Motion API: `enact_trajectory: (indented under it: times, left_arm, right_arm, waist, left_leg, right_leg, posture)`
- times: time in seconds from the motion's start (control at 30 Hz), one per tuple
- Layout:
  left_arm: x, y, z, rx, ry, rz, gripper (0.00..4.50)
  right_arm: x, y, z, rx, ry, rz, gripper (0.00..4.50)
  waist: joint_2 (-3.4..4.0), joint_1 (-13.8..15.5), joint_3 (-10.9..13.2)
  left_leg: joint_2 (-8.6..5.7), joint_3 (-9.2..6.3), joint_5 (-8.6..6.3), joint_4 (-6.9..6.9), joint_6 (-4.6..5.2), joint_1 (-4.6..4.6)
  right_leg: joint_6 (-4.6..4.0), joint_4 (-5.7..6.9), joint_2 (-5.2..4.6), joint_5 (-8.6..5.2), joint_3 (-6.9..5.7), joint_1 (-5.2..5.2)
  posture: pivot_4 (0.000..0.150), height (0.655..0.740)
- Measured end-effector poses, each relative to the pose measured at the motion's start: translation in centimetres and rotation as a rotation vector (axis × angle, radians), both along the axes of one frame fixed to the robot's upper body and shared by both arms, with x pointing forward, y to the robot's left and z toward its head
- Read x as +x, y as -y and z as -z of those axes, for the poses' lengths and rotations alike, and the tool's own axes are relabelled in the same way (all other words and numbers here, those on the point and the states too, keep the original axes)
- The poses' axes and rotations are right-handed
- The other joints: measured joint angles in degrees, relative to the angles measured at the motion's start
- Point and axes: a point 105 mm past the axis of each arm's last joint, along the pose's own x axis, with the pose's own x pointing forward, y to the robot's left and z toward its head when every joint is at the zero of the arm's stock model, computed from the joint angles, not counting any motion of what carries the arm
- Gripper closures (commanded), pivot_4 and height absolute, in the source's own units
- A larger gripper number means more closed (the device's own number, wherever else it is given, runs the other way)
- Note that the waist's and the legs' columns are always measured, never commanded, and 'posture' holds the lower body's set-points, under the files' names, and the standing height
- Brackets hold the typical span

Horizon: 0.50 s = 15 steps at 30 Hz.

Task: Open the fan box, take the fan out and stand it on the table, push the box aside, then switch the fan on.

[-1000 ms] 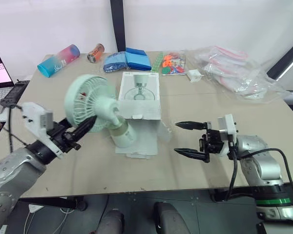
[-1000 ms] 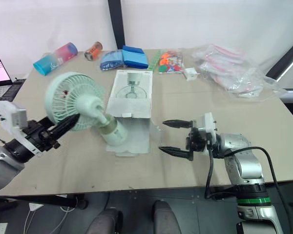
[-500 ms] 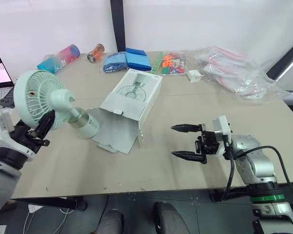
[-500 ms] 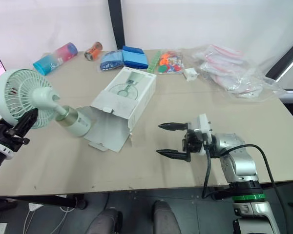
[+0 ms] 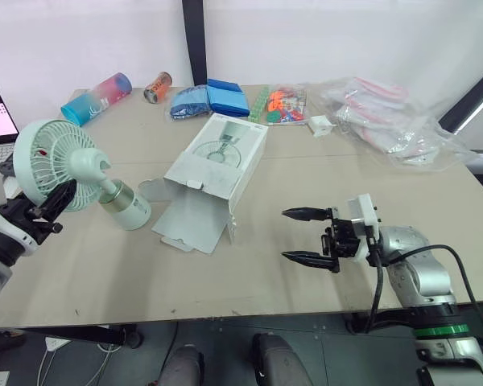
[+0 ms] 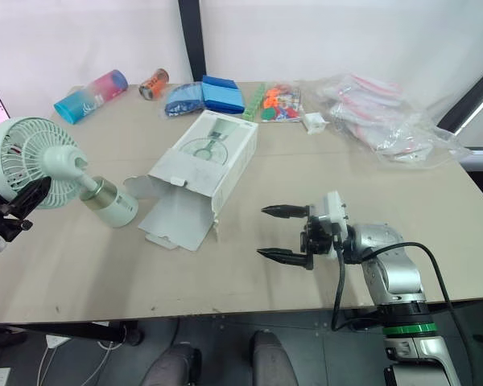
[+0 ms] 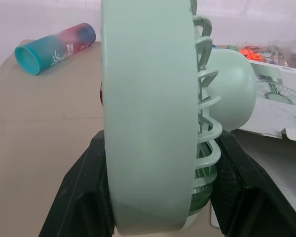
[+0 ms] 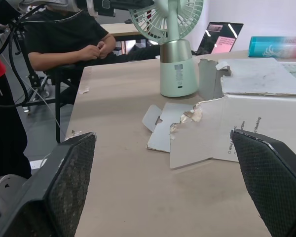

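Left claw (image 5: 53, 211) clamps the seemingly light plastic fan (image 5: 84, 165) by its fragile-looking grille (image 5: 39, 165); stem (image 5: 111, 190) looks sturdier; right claw (image 5: 295, 235) gapes wide.

Mint-green fan (image 5: 55, 165) shows a silvery neck band, white box (image 5: 217, 157) carries a grey fan drawing, table (image 5: 346, 173) is beige

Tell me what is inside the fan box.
The fan box lies with its end flaps open, and the fan is outside it, base on the table. The box's top panel covers the interior, so any contents are hidden.
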Motion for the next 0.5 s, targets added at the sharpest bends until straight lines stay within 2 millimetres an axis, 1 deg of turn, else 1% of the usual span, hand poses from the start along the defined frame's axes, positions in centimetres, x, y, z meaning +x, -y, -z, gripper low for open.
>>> enact_trajectory:
  times: [0.3, 0.33, 0.37, 0.4, 0.43, 0.5]
  left_arm:
    - [1.6, 0.0, -0.2, 0.019, -0.003, 0.020, 2.60]
    - [1.6, 0.0, -0.2, 0.017, -0.003, 0.021, 1.57]
    - [1.7, 0.0, -0.3, 0.019, 0.002, 0.018, 1.17]
    - [1.8, -0.2, -0.2, 0.022, -0.004, 0.010, 0.93]
    - [1.9, -0.4, 0.0, 0.019, -0.010, 0.003, 0.50]
    - [2.0, -0.6, 0.2, 0.017, -0.014, -0.008, 0.05]
  right_arm:
    - [-0.1, -0.3, -0.1, 0.001, 0.012, 0.011, 0.01]
    - [-0.1, -0.3, -0.1, 0.001, 0.011, 0.011, 0.01]
    - [-0.1, -0.3, -0.1, 0.001, 0.010, 0.013, 0.01]
    - [-0.1, -0.3, -0.1, 0.002, 0.011, 0.013, 0.01]
    - [-0.1, -0.3, -0.1, 0.002, 0.011, 0.014, 0.01]
    - [-0.1, -0.3, -0.1, 0.002, 0.011, 0.016, 0.01]
  waist:
    - [-0.01, 0.0, 0.0]
    - [-0.01, 0.0, 0.0]
    - [-0.01, 0.0, 0.0]
    - [-0.01, 0.0, 0.0]
    - [-0.01, 0.0, 0.0]
    - [-0.01, 0.0, 0.0]
  left_leg:
    - [0.00, 0.02, 0.02, 0.01, -0.03, 0.10]
    - [0.00, 0.02, 0.02, 0.01, -0.03, 0.10]
    - [0.00, 0.01, 0.02, 0.01, -0.03, 0.09]
    - [0.00, 0.02, 0.01, 0.00, -0.03, 0.09]
    - [0.01, 0.02, 0.00, 0.00, -0.04, 0.09]
    - [0.02, 0.02, -0.03, 0.00, -0.07, 0.09]
  right_leg:
    - [0.00, 0.03, 0.01, 0.00, 0.02, 0.07]
    - [0.00, 0.03, 0.00, 0.00, 0.02, 0.07]
    - [0.00, 0.03, 0.00, 0.00, 0.02, 0.07]
    - [0.00, 0.02, 0.00, 0.00, 0.02, 0.07]
    - [0.00, 0.02, 0.00, 0.00, 0.02, 0.06]
    - [0.00, 0.02, 0.02, 0.00, 0.02, 0.04]
  posture:
    - [0.150, 0.7400]
    - [0.150, 0.7400]
    - [0.150, 0.7400]
    - [0.150, 0.7400]
    - [0.150, 0.7400]
    - [0.150, 0.7400]
